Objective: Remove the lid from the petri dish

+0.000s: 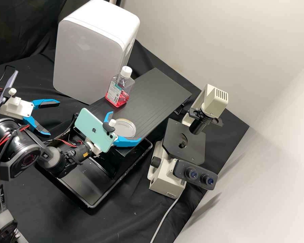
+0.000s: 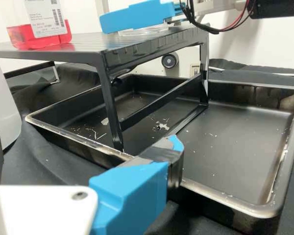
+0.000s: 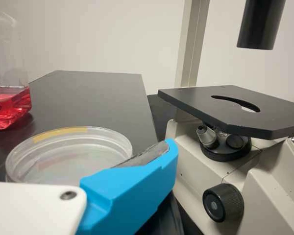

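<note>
A clear petri dish (image 1: 125,127) (image 3: 68,154) with its lid on and a yellow strip near its rim sits on the near end of a black raised platform (image 1: 158,92). My right gripper (image 1: 125,126) is open at the dish, one blue finger on each side; one finger (image 3: 132,186) lies along the dish's edge. Whether the fingers touch the dish I cannot tell. My left gripper (image 1: 54,117) is open and empty, low at the left, apart from the platform. From there the dish (image 2: 142,30) shows on the platform under a blue finger (image 2: 137,14) of the right gripper.
The platform stands in a black tray (image 1: 87,199) (image 2: 235,147). A bottle of red liquid (image 1: 119,88) stands farther back on the platform. A white box (image 1: 91,50) rises behind, and a microscope (image 1: 185,152) stands close at the right.
</note>
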`<state>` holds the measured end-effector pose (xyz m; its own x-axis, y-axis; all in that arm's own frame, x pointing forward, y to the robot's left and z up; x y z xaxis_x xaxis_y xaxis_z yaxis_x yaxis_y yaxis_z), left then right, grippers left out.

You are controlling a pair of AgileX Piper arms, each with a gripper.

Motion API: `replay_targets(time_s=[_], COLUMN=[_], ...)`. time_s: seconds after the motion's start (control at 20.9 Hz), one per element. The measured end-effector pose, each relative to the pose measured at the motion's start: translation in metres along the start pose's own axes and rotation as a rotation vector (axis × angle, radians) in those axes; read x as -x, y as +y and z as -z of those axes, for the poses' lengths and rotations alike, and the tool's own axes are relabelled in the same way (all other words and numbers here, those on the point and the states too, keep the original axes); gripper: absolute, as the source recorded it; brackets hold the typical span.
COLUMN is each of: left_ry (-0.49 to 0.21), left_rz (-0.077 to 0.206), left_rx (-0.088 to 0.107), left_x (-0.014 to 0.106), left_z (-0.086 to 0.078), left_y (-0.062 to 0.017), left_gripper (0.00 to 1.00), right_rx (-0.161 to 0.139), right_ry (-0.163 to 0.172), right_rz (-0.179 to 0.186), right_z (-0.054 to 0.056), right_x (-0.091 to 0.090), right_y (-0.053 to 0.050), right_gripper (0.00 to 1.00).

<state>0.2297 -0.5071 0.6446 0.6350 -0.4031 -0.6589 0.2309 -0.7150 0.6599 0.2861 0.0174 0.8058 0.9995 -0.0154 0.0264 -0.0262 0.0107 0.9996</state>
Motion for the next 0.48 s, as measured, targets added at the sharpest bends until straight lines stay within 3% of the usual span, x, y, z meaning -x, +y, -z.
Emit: replay_targets(time_s=[0.48], left_ry=[0.000], left_rz=[0.000], left_rx=[0.000], left_x=[0.0000], left_z=[0.0000], left_y=[0.0000], left_gripper=[1.00], right_rx=[-0.002], right_ry=[-0.017], right_rz=[-0.011], right_z=[-0.0044], right_x=[-0.0001], right_y=[0.0037], right_gripper=[1.00])
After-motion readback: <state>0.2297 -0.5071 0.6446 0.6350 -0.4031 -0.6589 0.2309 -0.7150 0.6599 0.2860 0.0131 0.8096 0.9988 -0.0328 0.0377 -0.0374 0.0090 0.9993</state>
